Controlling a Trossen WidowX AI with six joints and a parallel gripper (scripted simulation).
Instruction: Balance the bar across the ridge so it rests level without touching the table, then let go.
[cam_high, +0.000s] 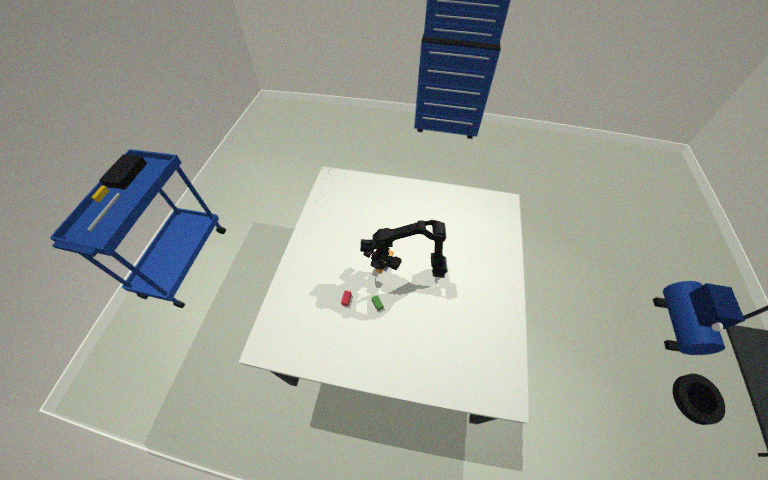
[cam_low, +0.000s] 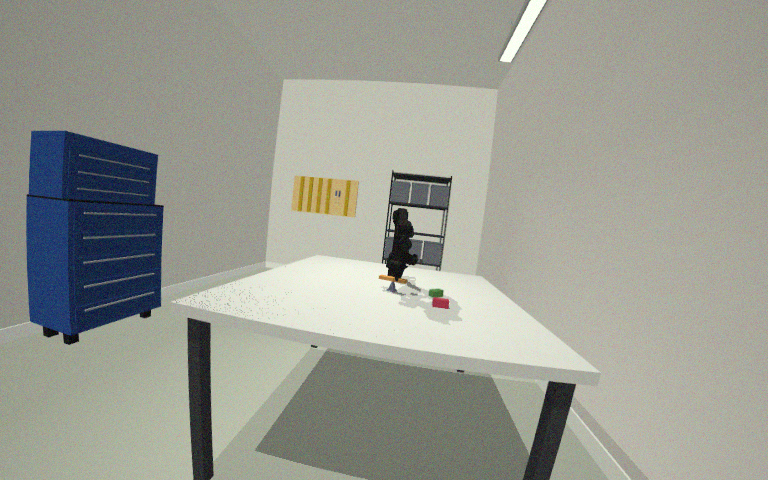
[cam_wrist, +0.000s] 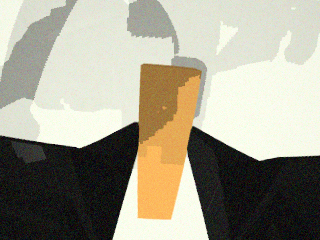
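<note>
The orange bar (cam_high: 390, 253) (cam_low: 386, 277) (cam_wrist: 157, 192) is gripped across its width and looks roughly level above the table. My gripper (cam_low: 397, 277) (cam_wrist: 163, 130) is shut on it, with one black finger on each long side in the wrist view. The small grey-blue ridge (cam_low: 391, 287) stands on the white table (cam_high: 453, 350) (cam_low: 351, 316) directly under the bar in the exterior view. Whether bar and ridge touch is too small to tell. The arm hides most of the bar in the top view.
A red block (cam_high: 346, 298) (cam_low: 440, 302) and a green block (cam_high: 377, 303) (cam_low: 435, 292) lie on the table near the ridge, to its right in the exterior view. The arm's shadow falls around them. A blue cart (cam_high: 175, 243) stands beyond the table.
</note>
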